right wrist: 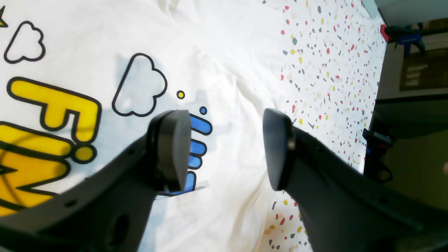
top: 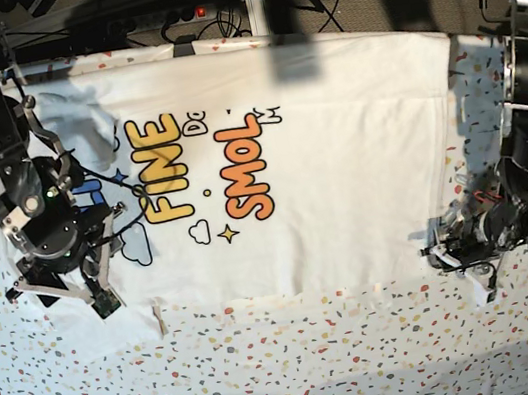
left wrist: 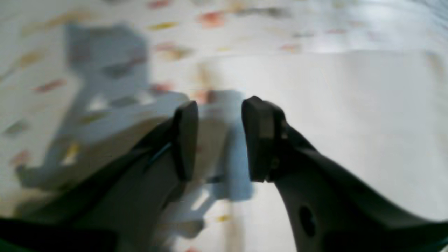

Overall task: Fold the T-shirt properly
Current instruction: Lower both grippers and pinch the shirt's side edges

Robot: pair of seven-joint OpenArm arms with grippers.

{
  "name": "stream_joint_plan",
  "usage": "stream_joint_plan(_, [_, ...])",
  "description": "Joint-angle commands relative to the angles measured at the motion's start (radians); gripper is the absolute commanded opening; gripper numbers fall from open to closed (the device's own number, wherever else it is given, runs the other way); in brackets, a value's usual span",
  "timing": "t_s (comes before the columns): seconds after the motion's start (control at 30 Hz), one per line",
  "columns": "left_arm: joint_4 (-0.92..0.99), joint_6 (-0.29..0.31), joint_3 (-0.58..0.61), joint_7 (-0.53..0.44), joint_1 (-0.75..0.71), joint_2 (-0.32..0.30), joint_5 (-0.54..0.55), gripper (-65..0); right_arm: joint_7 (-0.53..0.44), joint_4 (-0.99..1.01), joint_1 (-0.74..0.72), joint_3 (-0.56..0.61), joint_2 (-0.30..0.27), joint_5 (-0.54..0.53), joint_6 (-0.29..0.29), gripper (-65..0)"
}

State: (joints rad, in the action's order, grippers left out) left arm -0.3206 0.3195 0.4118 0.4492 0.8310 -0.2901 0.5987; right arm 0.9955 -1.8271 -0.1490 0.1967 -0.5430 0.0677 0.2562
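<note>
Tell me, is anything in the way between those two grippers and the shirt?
Nothing visible. The right gripper hangs open right above the T-shirt; the left gripper, also open, sits by its edge over the speckled tablecloth.

Left wrist view is all blur, so the speckled white tablecloth is mush. The right arm covers the large white printed cotton T-shirt's blue word in the base view, and the right wrist view's edge crops the yellow lettering.

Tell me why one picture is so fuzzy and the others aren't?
Left wrist view: all blurred, the tablecloth specks smeared, a grey shadow under the left pincer. Right wrist view: sharp T-shirt print. Base view: clear, dark shadow along the top.
</note>
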Motion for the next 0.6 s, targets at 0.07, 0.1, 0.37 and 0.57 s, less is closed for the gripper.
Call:
stream_joint_plan(0.07, [-0.012, 0.008, -0.005, 0.098, 0.033, -0.012, 0.054, -42.2, -0.012, -0.017, -0.020, -0.009, -0.014, 0.007, -0.005, -32.0])
stream_joint_plan(0.1, [-0.012, 0.026, -0.005, 0.121, 0.033, -0.011, 0.086, -42.2, -0.012, -0.017, -0.020, -0.009, -0.014, 0.007, -0.005, -32.0])
stream_joint_plan(0.37, [-0.012, 0.157, -0.005, 0.173, 0.034, -0.006, 0.141, -42.2, 0.006, -0.017, -0.019, -0.009, -0.014, 0.007, -0.005, -32.0])
stream_joint_plan(0.57, [-0.012, 0.208, -0.005, 0.259, 0.034, -0.007, 0.246, -42.2, 0.005, -0.017, -0.019, -0.009, -0.014, 0.007, -0.005, -32.0])
